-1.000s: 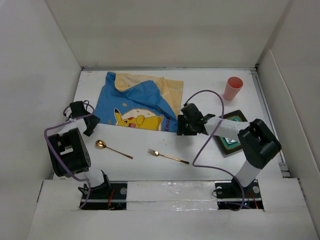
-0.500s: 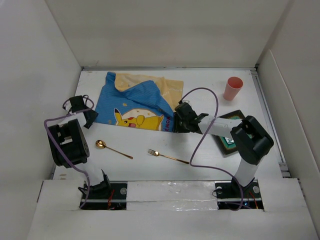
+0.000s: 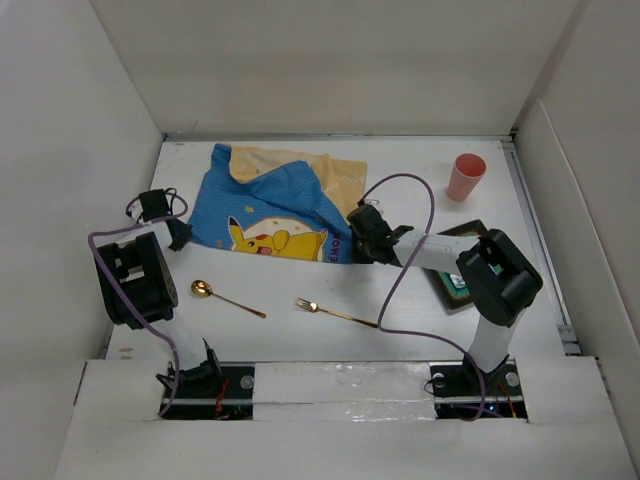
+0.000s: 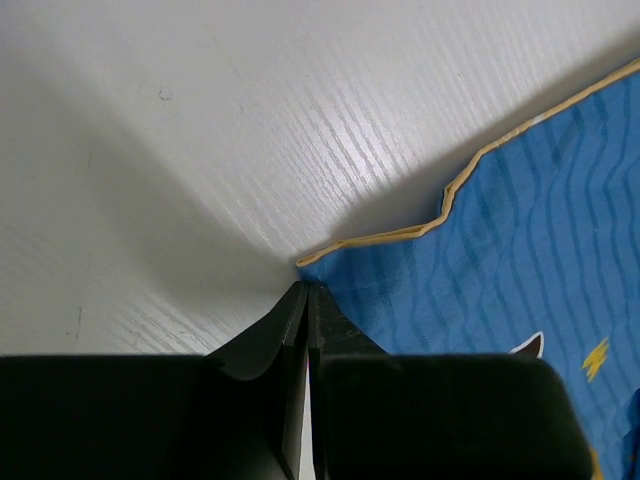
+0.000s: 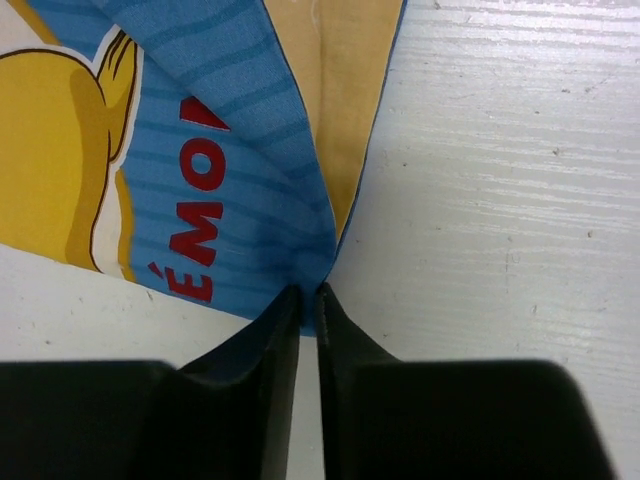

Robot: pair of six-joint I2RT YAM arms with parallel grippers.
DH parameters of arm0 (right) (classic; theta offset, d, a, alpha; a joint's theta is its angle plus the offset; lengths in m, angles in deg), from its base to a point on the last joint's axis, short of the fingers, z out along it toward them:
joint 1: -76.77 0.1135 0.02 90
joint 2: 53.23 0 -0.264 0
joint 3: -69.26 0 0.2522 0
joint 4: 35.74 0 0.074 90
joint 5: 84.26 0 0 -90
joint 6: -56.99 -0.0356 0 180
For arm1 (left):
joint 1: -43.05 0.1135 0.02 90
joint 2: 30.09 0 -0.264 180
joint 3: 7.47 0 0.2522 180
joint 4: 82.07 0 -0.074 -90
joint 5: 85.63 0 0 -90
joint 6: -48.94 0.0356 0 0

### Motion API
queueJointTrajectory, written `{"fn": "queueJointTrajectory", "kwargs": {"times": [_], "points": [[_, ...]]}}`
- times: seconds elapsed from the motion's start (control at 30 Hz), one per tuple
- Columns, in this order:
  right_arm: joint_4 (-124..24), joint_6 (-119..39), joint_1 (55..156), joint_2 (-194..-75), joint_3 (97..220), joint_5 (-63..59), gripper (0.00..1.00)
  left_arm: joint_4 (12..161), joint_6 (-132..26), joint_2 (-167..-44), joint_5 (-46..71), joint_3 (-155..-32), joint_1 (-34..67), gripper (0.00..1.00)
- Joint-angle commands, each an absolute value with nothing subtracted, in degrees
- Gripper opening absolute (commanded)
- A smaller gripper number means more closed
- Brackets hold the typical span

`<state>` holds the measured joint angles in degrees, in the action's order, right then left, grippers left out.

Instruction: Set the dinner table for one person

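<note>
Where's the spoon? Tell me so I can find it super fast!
Look at the big white table, then find the blue cartoon mat lying on it. Just below the mat in the overhead view lie two thin gold pieces, and the spoon is the left one. It ends in a round shiny bowl, while the fork beside it ends in prongs.

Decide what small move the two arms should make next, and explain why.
Probably lift both pinched corners slightly and draw them apart. The left end effector and right end effector are each shut on a near corner of the blue cloth mat, whose far edge is folded over, showing its yellow underside, so it does not lie flat.
</note>
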<state>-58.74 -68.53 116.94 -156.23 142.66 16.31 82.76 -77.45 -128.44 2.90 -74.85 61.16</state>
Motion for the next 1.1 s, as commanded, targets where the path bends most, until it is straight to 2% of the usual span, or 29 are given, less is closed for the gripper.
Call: {"fn": "queueJointTrajectory", "kwargs": {"times": [0.0, 0.17, 0.37, 0.4, 0.67, 0.8, 0.9, 1.07], "points": [[-58.9, -67.9, 117.4, -157.8, 144.5, 18.7, 0.13, 80.7, -76.2, -129.4, 3.5, -75.7, 61.2, 0.00], [-58.9, -67.5, 116.9, -156.3, 144.7, 18.6, 0.00, 81.7, -75.6, -125.5, 4.0, -75.7, 61.2, 0.00], [-61.6, -64.7, 115.8, -147.5, 146.4, 18.2, 0.00, 78.4, -73.8, -112.6, 6.3, -80.4, 58.5, 0.00], [-65.3, -62.8, 114.5, -141.8, 149.7, 17.8, 0.00, 77.7, -75.5, -106.7, 8.1, -83.2, 57.8, 0.00], [-77.8, -56.7, 111.9, -127.4, 163.9, 16.2, 0.00, 71.8, -77.9, -95.1, 13.7, -97.6, 57.3, 0.00], [-85.1, -56.0, 109.4, -123.2, 172.8, 15.1, 0.00, 68.1, -78.6, -94.1, 16.2, -109.3, 57.3, 0.00], [-86.9, -56.0, 106.5, -122.5, 178.1, 12.5, 0.00, 68.2, -80.2, -94.5, 18.2, -112.6, 56.2, 0.00], [-84.8, -55.8, 101.2, -126.3, 180.4, 9.0, 0.00, 73.3, -82.5, -96.8, 20.7, -108.7, 56.2, 0.00]]}}
